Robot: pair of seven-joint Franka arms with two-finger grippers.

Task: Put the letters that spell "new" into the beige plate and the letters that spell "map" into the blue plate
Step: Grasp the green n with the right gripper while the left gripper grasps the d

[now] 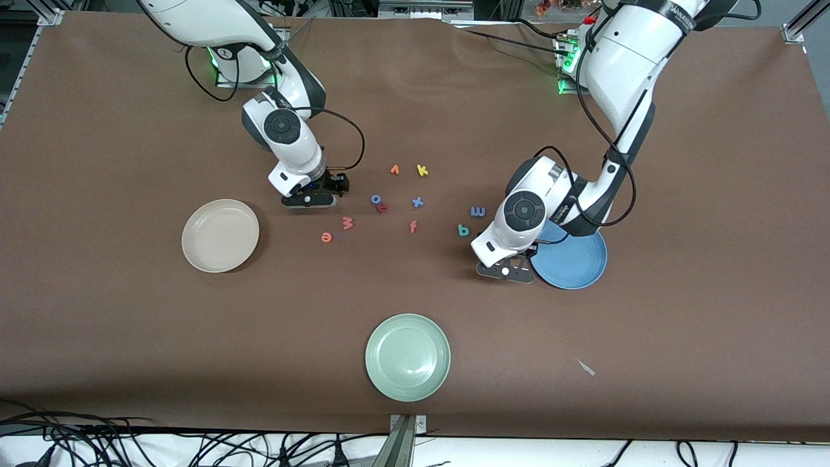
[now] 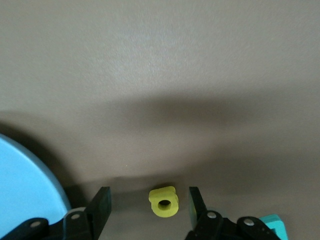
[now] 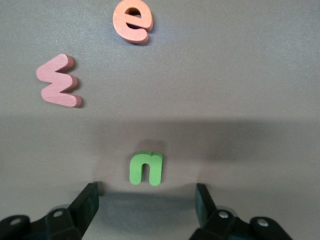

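Note:
My left gripper (image 1: 506,272) (image 2: 148,198) is low over the table beside the blue plate (image 1: 572,261) (image 2: 22,192). It is open, its fingers either side of the yellow a (image 2: 164,201) with a gap on both sides. The teal p (image 1: 463,229) (image 2: 275,226) and blue m (image 1: 478,211) lie close by. My right gripper (image 1: 309,200) (image 3: 146,193) is also open and low, with the green n (image 3: 146,168) just ahead of its fingertips. The pink w (image 1: 348,224) (image 3: 59,87) and orange e (image 1: 326,237) (image 3: 133,20) lie nearer the front camera. The beige plate (image 1: 220,235) holds nothing.
A pale green plate (image 1: 407,357) sits near the table's front edge. Between the arms lie other letters: a yellow k (image 1: 422,170), a blue x (image 1: 417,202), a blue o (image 1: 376,199), a red r (image 1: 382,207) and an orange f (image 1: 413,226).

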